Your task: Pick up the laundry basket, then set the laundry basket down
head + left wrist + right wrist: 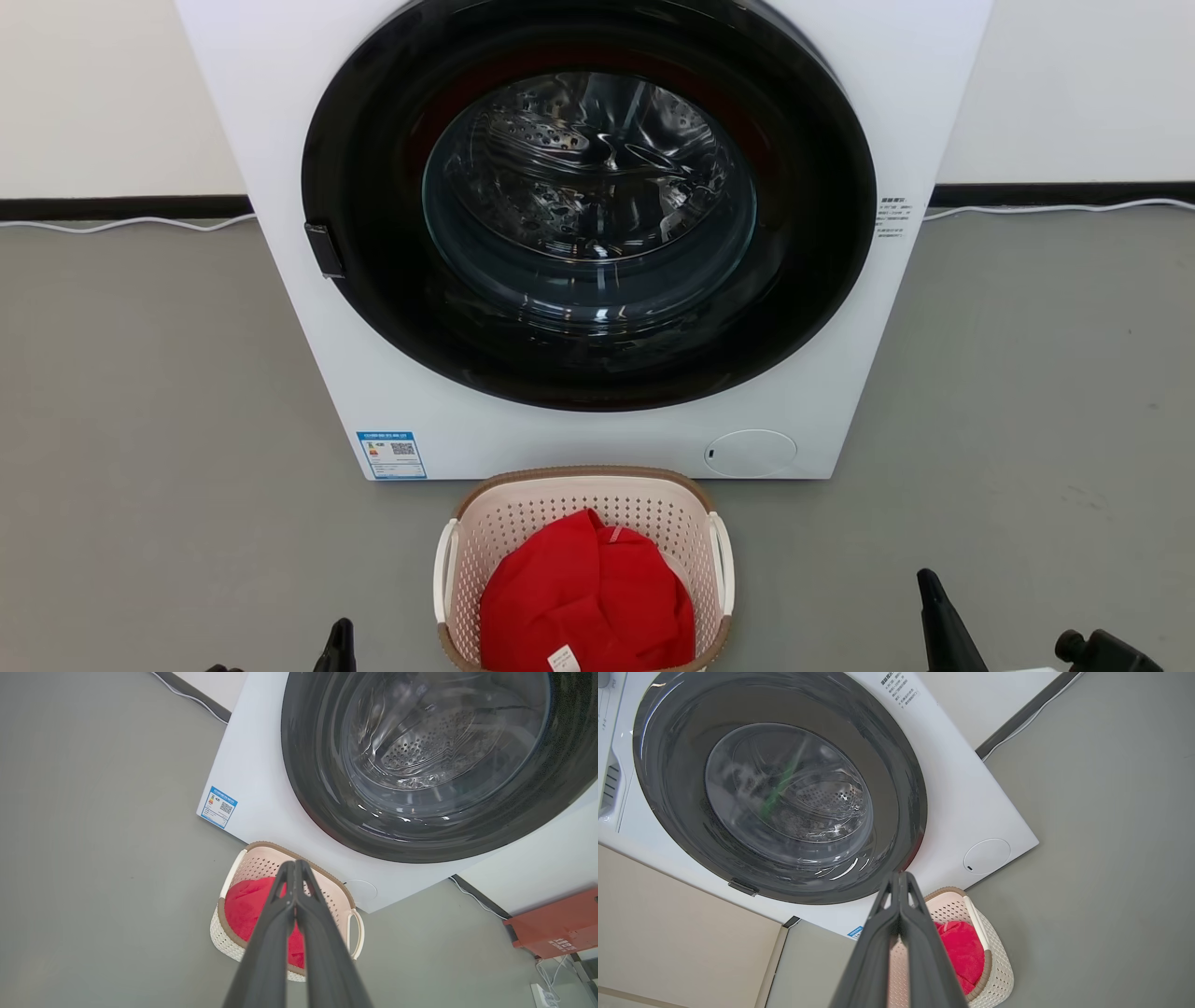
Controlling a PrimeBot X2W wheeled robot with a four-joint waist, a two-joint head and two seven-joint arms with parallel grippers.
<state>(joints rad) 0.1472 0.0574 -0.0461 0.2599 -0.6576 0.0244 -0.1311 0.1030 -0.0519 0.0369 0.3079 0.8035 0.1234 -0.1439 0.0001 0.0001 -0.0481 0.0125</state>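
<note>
The laundry basket [583, 504] stands on the grey floor just in front of the washing machine, cream with a brown rim and white side handles, holding a red garment [588, 597]. It shows again in the left wrist view as the laundry basket [261, 868] and in the right wrist view as the laundry basket [994, 961]. My left gripper [295, 864] is shut with nothing in it, held above and apart from the basket. My right gripper [900, 875] is likewise shut and empty. In the head view a left gripper tip [341, 635] and a right gripper tip [929, 583] flank the basket.
The white washing machine [392, 392] with its dark round door [588, 205] closed stands right behind the basket. A white cable [121, 222] runs along the wall base. An orange-red object [556, 928] and a white socket strip [544, 994] lie to the machine's right.
</note>
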